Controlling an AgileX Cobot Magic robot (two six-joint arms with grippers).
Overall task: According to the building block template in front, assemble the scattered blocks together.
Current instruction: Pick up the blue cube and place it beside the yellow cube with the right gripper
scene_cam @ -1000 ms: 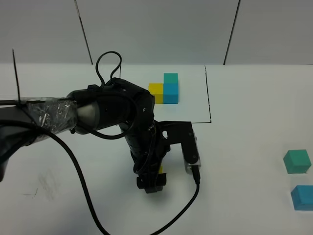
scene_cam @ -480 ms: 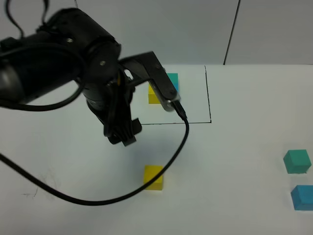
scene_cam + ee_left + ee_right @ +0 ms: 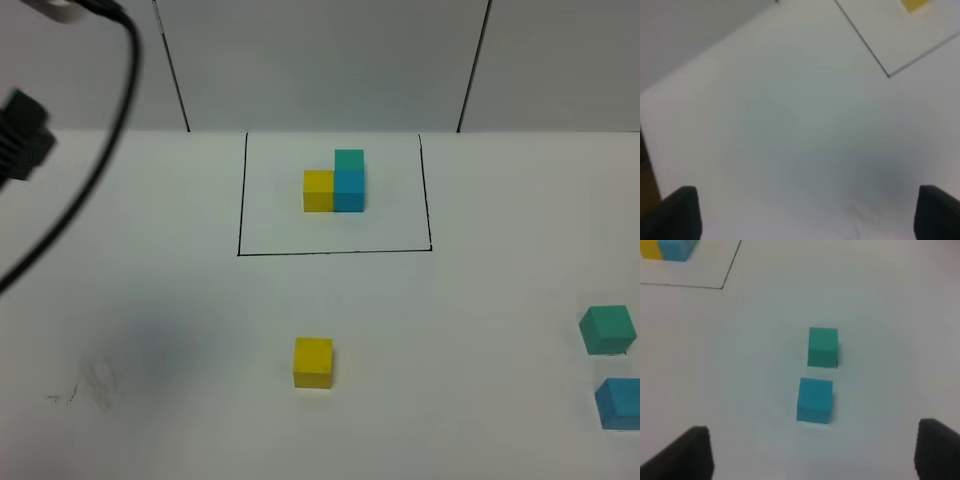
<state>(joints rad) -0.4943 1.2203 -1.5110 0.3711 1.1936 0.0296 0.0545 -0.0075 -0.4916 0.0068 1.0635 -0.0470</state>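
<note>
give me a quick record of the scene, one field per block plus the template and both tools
template: L-shaped trio of cubes inside black outline
yellow cube: alone on table, in front of the outline
teal-green cube: far right
blue cube: in front of the teal-green cube, not touching it
left tool: open, holds nothing
right tool: open, holds nothing, looks down at the teal-green and blue cubes
assembly: no loose cubes joined

On the tabletop [image 3: 500, 300] a thin black-line rectangle [image 3: 335, 252] borders the building block template [image 3: 337, 188]: yellow joined to blue, teal-green behind the blue. Well apart from the rectangle, the loose yellow cube [image 3: 313, 361] stands alone. At the right edge the loose teal-green cube [image 3: 607, 329] sits near the loose blue cube [image 3: 619, 403], not touching. A black arm part [image 3: 22, 140] and a cable [image 3: 132, 60] show at upper left.
</note>
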